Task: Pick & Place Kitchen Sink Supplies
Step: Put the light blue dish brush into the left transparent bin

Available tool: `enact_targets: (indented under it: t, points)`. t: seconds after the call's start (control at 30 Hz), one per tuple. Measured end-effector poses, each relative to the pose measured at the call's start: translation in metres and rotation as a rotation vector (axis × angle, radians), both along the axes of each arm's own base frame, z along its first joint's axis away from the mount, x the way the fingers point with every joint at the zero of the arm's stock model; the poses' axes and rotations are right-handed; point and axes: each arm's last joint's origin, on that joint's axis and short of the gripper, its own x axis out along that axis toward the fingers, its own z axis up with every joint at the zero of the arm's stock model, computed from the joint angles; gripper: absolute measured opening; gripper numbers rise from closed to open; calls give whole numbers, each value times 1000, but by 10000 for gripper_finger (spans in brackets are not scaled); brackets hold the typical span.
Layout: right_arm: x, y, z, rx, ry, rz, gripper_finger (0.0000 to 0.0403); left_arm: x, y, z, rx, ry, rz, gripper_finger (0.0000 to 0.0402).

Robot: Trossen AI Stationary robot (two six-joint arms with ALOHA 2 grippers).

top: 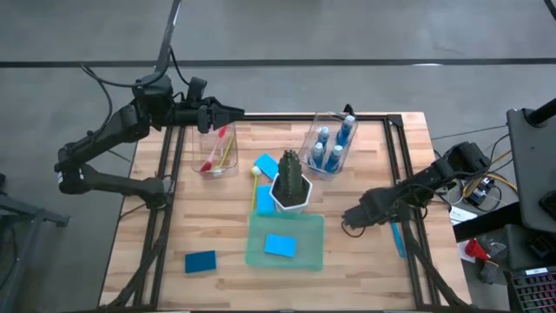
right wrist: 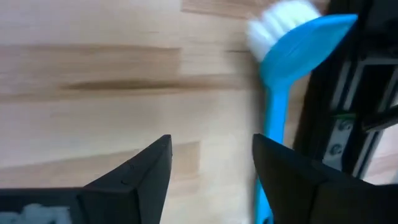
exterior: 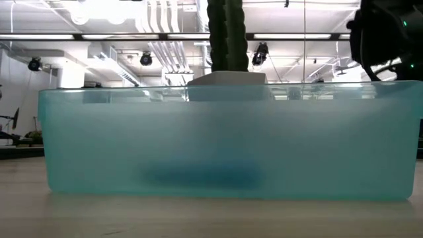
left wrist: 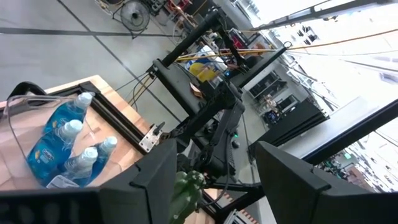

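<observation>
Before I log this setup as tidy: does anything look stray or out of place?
Yes. A blue brush lies alone at the table's right edge beside the frame rail, and a blue sponge sits loose near the front left corner.

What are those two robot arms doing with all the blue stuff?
They are sorting kitchen sink supplies. The right gripper is open and low over the table, close to a blue brush lying by the table's edge, not holding it. The left gripper is open above a clear bin with red and yellow brushes. Blue bottles fill another bin, and one sponge lies in the green tray.
</observation>
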Motion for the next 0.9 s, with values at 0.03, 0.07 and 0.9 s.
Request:
enact_targets:
  t: [0.03, 0.07, 0.9]
  points:
    - [2, 1, 2, 4, -11, 0, 215, 0, 0, 0, 0, -1, -3, 211]
    - [4, 2, 4, 4, -21, 1, 210, 0, 0, 0, -1, 0, -9, 211]
    - [7, -9, 25, 393, 137, 674, 71, 0, -2, 0, 13, 1, -53, 210]
